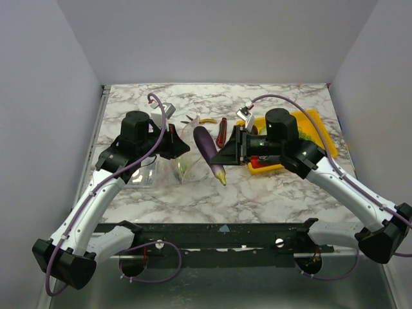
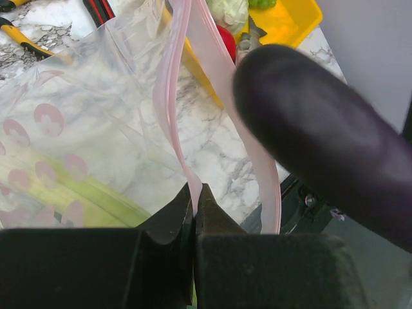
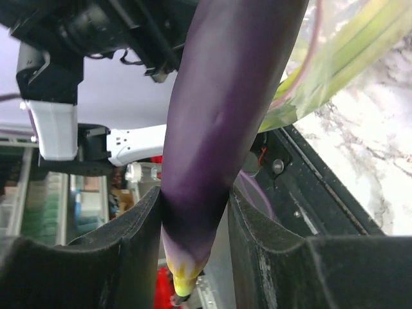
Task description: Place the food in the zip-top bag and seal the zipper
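My right gripper (image 1: 222,154) is shut on the purple eggplant (image 1: 208,150), gripping it near its yellow stem end (image 3: 182,283); its dark rounded tip (image 2: 302,122) points at the bag's mouth. My left gripper (image 1: 182,148) is shut on the pink zipper strip (image 2: 168,96) of the clear zip-top bag (image 1: 168,168), holding the mouth open. A green piece (image 2: 96,193) lies inside the bag. The other zipper strip (image 2: 257,174) hangs to the right.
A yellow tray (image 1: 317,132) at the right holds a leafy green cabbage (image 2: 226,9) and a red piece (image 2: 226,42). Yellow-handled pliers (image 1: 205,120) and a red-and-black knife (image 1: 222,131) lie behind the bag. A clear rigid box (image 1: 140,174) sits by the left arm.
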